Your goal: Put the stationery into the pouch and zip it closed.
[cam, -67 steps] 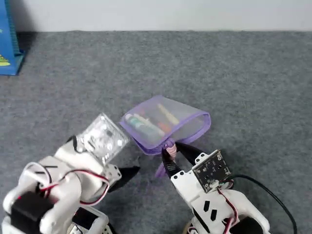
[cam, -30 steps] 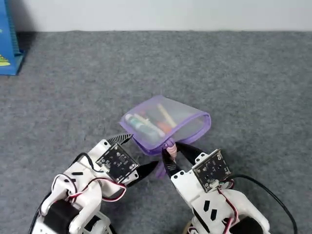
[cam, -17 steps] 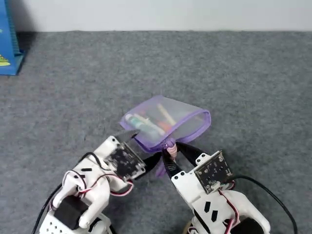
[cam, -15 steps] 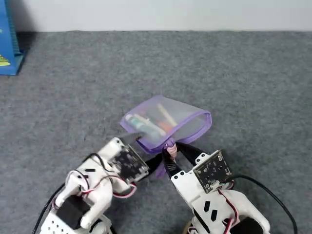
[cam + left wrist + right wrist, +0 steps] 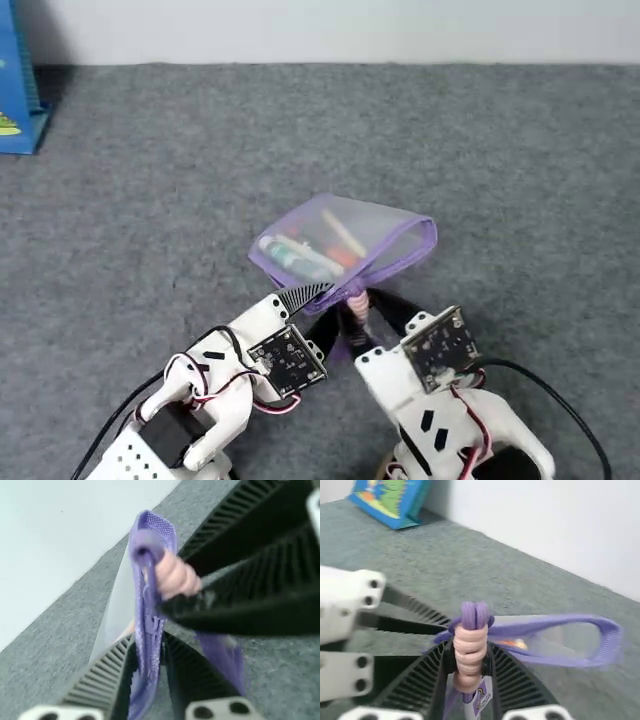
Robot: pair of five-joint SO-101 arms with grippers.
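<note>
The purple see-through fabric pouch [image 5: 345,235] lies on the grey carpeted table [image 5: 150,180], just ahead of the 2 arms, with the coloured stationery [image 5: 310,255] inside it. The left gripper [image 5: 149,641] is pinched tight on the pouch's purple zipper edge. Just beside it, the right gripper [image 5: 469,652] is clamped on the pink coiled zipper pull [image 5: 469,637].

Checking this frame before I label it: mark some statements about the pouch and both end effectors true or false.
1. The right end effector grips the pink zipper pull. True.
2. The pouch is empty. False: pens lie inside it.
3. The left end effector is closed on the pouch's purple zipper edge. True.
4. The pouch lies on bare wood. False: it lies on a grey carpet-like surface.
</note>
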